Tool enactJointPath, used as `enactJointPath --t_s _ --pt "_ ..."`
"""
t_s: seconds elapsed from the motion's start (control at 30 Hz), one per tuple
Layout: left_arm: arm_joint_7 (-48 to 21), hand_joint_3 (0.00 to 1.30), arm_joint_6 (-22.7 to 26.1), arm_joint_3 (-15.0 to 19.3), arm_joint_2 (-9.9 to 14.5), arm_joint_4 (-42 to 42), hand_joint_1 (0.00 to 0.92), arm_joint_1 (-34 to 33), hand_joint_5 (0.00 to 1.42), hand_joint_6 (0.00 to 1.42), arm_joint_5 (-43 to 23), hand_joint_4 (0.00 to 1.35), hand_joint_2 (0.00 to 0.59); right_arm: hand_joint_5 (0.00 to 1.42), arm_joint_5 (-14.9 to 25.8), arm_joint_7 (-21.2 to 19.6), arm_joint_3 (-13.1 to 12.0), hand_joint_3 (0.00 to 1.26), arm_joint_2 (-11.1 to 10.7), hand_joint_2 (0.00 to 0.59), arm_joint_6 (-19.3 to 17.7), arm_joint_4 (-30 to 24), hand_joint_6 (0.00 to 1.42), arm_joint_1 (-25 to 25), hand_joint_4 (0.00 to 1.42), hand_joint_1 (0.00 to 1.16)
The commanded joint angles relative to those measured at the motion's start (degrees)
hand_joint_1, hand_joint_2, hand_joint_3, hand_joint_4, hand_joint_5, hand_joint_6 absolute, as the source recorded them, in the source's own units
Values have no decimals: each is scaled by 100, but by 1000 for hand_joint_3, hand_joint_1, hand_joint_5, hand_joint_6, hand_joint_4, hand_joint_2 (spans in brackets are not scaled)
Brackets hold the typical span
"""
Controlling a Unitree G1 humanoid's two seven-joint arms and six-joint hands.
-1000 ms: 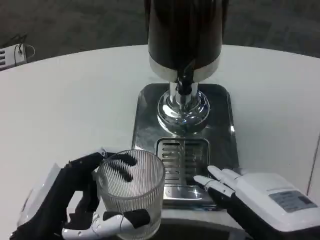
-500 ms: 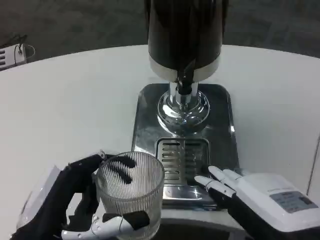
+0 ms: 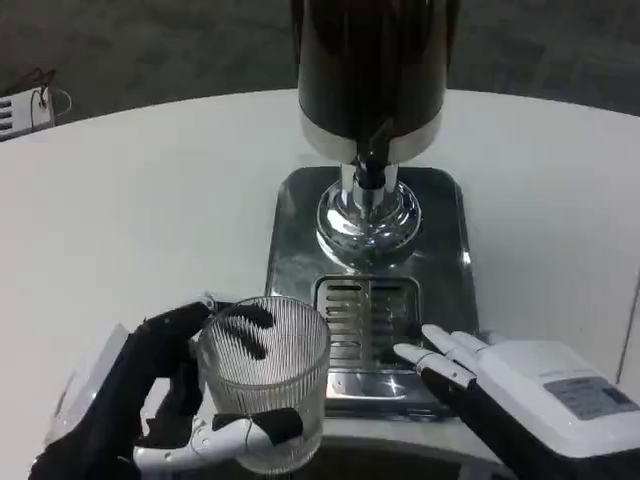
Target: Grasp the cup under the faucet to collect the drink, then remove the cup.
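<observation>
A clear ribbed cup (image 3: 263,378) is held up in the air before the front left of the drink dispenser's steel base (image 3: 300,220), off the drip grate (image 3: 366,318). My left hand (image 3: 175,400) grips the cup, with fingers behind it and the thumb across its front. Nothing shows inside the cup. The black faucet (image 3: 370,165) hangs under the dark tank (image 3: 372,65), well behind the cup. My right hand (image 3: 500,385) hovers by the front right edge of the base, its fingers stretched out flat toward the grate and holding nothing.
The round white table (image 3: 130,210) spreads out to both sides of the dispenser. A small wired object (image 3: 28,108) sits at the far left edge. Dark floor lies beyond the table.
The cup and my left hand have hardly shifted, a touch to the right. The right hand stays where it was.
</observation>
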Motion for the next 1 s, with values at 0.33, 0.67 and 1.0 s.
enactJointPath --t_s 0.33,0.67,1.0 --pt "776 966 -259 -275 -56 1700 619 -1571 1301 1424 853 1098 0 35 94 25 -155 124 62 454 13 -146 2 131 0 597" --pt "1433 966 -522 -540 4 2827 619 -2330 1301 1424 1311 1098 0 38 235 2 -280 125 20 454 -6 -182 2 175 0 597" --pt "1858 966 -570 -750 77 3514 619 -2867 1301 1424 1519 1098 0 49 291 21 -304 125 13 454 -5 -245 13 257 0 597"
